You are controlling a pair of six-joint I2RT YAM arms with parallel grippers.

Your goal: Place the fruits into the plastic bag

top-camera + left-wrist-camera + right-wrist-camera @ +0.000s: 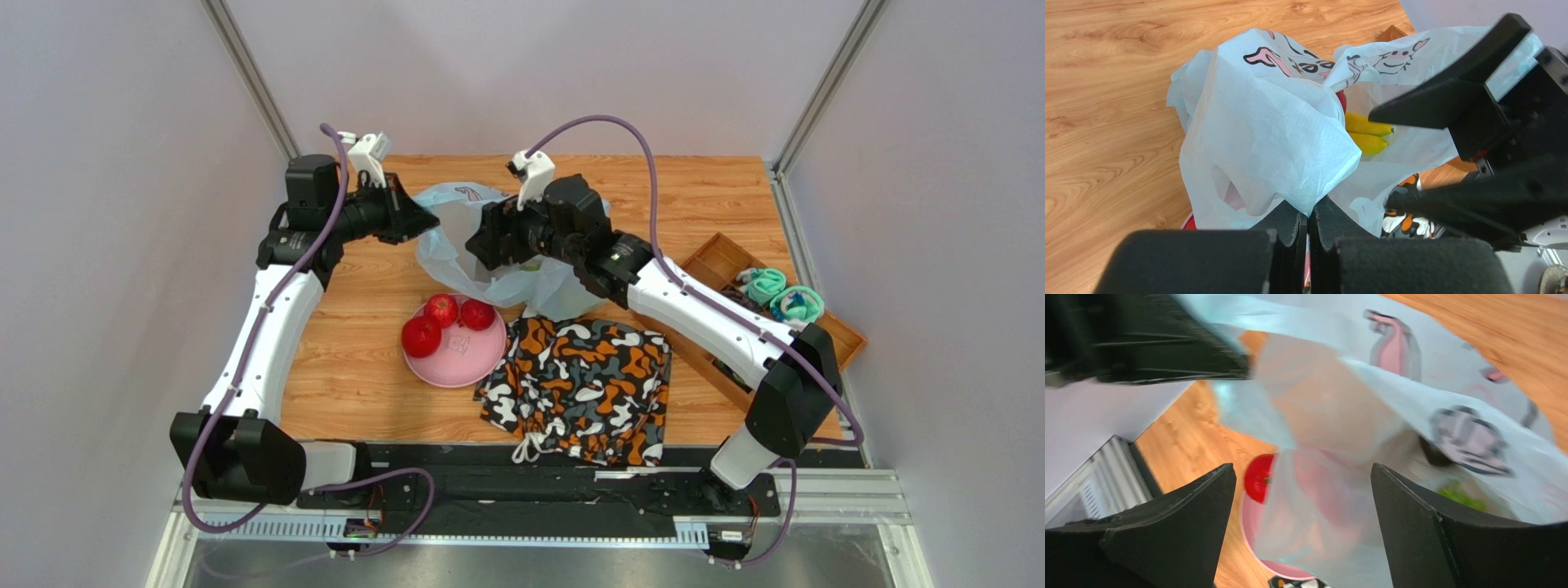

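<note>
Plastic bag (pixel 1260 141), bananas (pixel 1364 125) inside mostly behind its crinkled fold.

You are looking at a light-brown wood-grain table (pixel 368 368) boxed in by plain pale grey-lilac walls (pixel 111 221) on the left, back and right. Slim silver metal posts (pixel 252 74) run up the two back corners. Along the table's near edge lies a black base strip (pixel 564 459), then a ribbed aluminium rail (pixel 846 496), with a dull grey metal surface (pixel 552 564) below. The light is soft and even.
</note>
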